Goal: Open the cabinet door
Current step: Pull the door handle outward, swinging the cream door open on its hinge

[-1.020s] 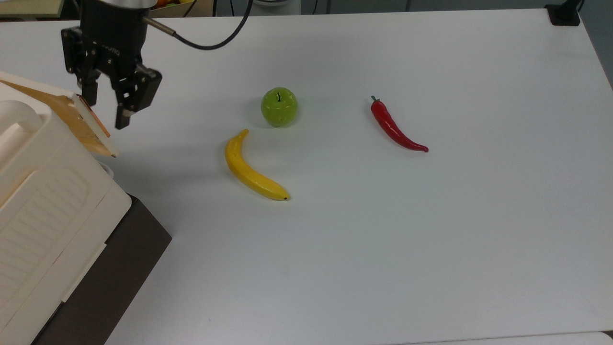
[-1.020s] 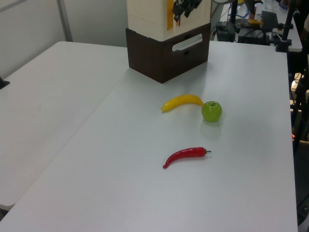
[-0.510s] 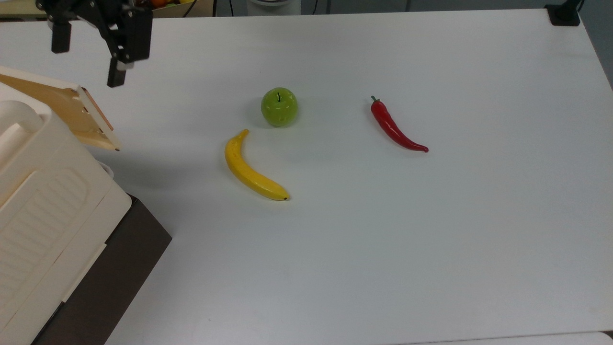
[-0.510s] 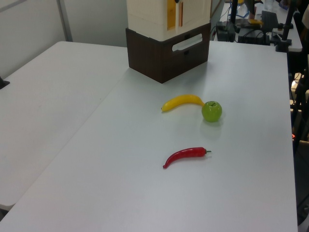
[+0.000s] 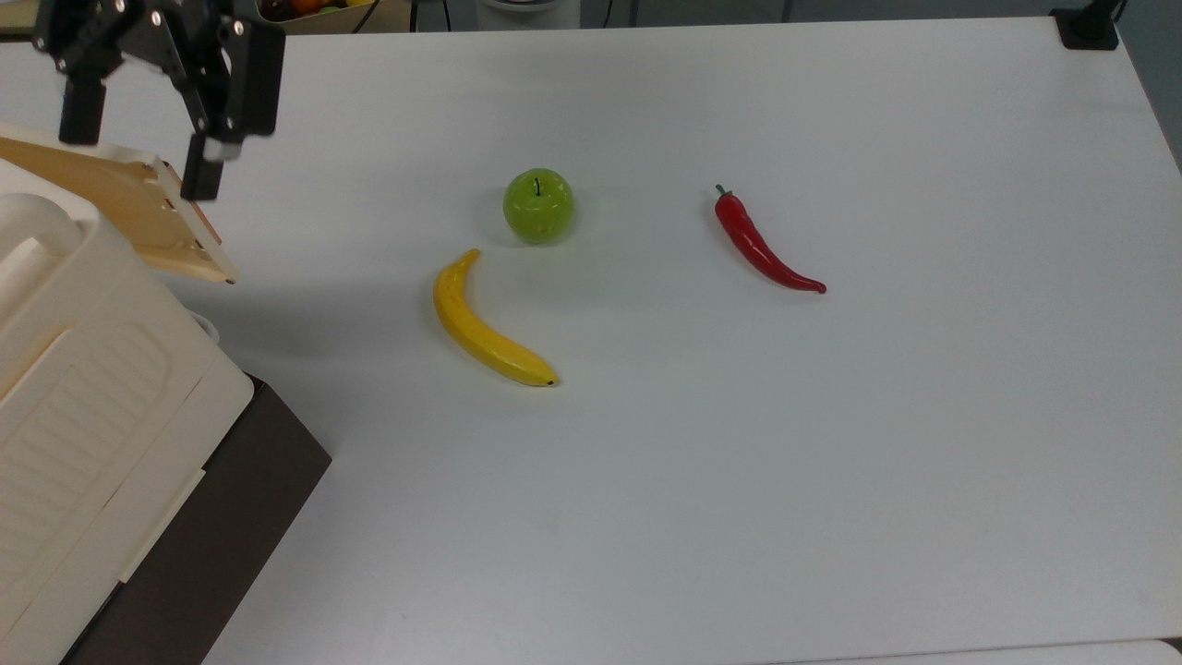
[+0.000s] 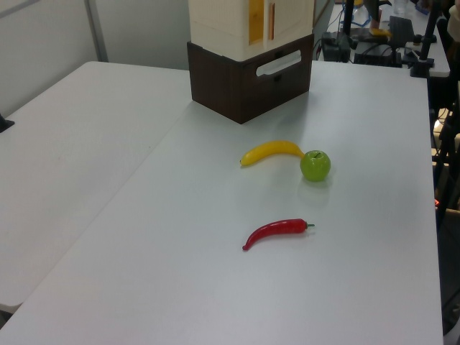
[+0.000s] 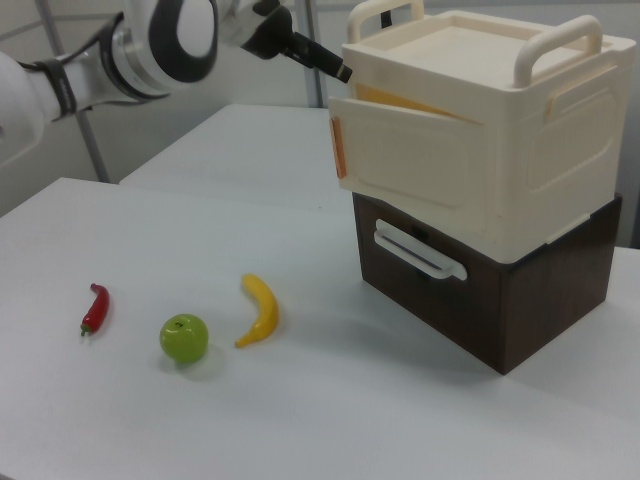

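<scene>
We are holding our gripper above the back left corner of the white table in the top view, its two dark fingers spread wide apart and gripping nothing. The cabinet is sitting at the top view's left edge, a cream box over a dark brown base, and in the right view it is standing at the right of the table with two handles on top. The cabinet door is standing partly open, swung out from the cream body so that we are seeing its tan inner face in the top view; in the right view the door is tilting away from the box at its left edge. Our fingers are hanging just above the door's free edge, apart from it. A green apple, a yellow banana and a red chilli pepper are lying on the table, well apart from the cabinet.
</scene>
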`<state>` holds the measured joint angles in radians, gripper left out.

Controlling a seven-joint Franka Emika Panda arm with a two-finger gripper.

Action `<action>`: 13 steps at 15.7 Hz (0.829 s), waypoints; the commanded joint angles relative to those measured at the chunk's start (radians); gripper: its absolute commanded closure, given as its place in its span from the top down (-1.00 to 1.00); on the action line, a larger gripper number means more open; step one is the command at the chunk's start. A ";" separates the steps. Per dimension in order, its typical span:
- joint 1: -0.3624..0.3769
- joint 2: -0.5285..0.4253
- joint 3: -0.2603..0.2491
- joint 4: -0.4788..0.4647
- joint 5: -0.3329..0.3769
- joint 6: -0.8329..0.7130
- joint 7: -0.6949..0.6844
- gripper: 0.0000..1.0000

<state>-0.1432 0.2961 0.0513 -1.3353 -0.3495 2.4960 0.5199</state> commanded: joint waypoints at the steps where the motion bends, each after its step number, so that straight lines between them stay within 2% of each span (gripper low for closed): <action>1: 0.002 0.018 -0.008 0.001 0.007 0.044 0.005 1.00; 4: -0.001 -0.003 -0.013 -0.021 0.006 0.005 -0.009 1.00; 9: -0.003 -0.052 -0.011 -0.025 0.023 -0.208 -0.151 1.00; 13: -0.004 -0.069 -0.014 -0.025 0.026 -0.304 -0.205 1.00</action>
<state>-0.1512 0.2636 0.0455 -1.3351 -0.3492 2.2666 0.3843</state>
